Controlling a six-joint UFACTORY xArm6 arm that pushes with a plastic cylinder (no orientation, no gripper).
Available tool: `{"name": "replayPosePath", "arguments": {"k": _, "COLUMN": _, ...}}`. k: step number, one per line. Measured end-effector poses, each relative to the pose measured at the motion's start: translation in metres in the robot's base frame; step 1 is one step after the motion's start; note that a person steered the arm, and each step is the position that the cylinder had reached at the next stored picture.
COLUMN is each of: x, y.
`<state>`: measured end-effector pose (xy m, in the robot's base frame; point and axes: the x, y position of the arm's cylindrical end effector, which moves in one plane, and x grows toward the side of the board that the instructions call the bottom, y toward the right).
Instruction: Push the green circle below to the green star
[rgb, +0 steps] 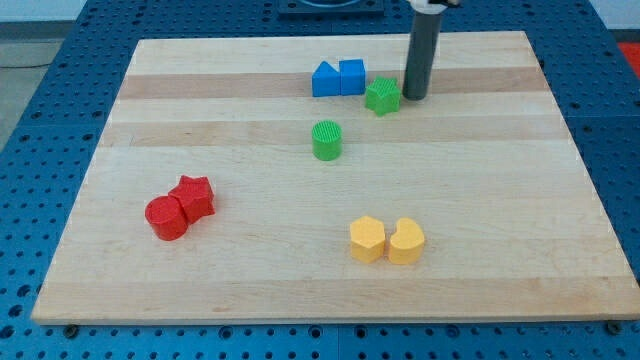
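Observation:
The green circle (327, 140) stands near the board's middle, toward the view's top. The green star (382, 96) lies up and to the right of it, apart from it. My tip (413, 96) rests on the board just right of the green star, close to touching it. The dark rod rises from there to the view's top edge.
A blue triangle (325, 79) and a blue cube (352, 77) sit side by side just left of the green star. A red circle (167, 217) and a red star (193, 197) touch at the left. Two yellow blocks (367, 239) (406, 241) sit at the bottom middle. The wooden board (520, 200) ends on all sides.

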<state>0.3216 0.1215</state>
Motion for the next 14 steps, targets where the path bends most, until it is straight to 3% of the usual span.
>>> {"name": "replayPosePath", "arguments": {"k": 1, "x": 0.006, "y": 0.032}}
{"name": "replayPosePath", "arguments": {"k": 2, "x": 0.054, "y": 0.036}}
{"name": "replayPosePath", "arguments": {"k": 3, "x": 0.137, "y": 0.021}}
{"name": "replayPosePath", "arguments": {"k": 4, "x": 0.173, "y": -0.063}}
{"name": "replayPosePath", "arguments": {"k": 6, "x": 0.129, "y": -0.18}}
{"name": "replayPosePath", "arguments": {"k": 7, "x": 0.096, "y": -0.195}}
{"name": "replayPosePath", "arguments": {"k": 10, "x": 0.092, "y": -0.071}}
{"name": "replayPosePath", "arguments": {"k": 11, "x": 0.106, "y": -0.063}}
{"name": "replayPosePath", "arguments": {"k": 12, "x": 0.1, "y": -0.031}}
{"name": "replayPosePath", "arguments": {"k": 14, "x": 0.077, "y": -0.025}}
